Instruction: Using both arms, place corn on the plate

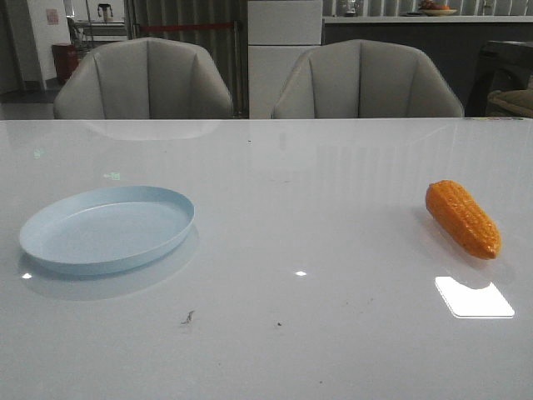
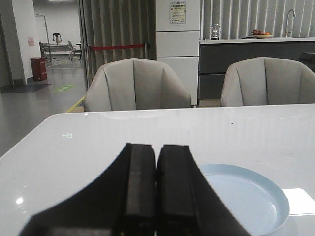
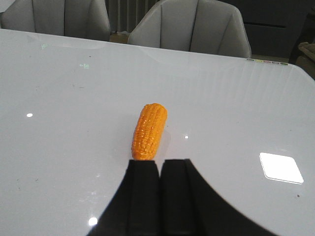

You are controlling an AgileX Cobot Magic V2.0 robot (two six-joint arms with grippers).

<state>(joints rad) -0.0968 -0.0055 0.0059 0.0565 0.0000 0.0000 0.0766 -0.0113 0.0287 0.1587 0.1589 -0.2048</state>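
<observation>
The orange corn lies on the white table at the right, bare and untouched. It also shows in the right wrist view, just beyond my right gripper, which is shut and empty. The pale blue plate sits empty at the left of the table. In the left wrist view the plate lies just past and to one side of my left gripper, which is shut and empty. Neither arm shows in the front view.
Two grey chairs stand behind the table's far edge. A bright light patch reflects on the table near the corn. Small dark specks mark the front middle.
</observation>
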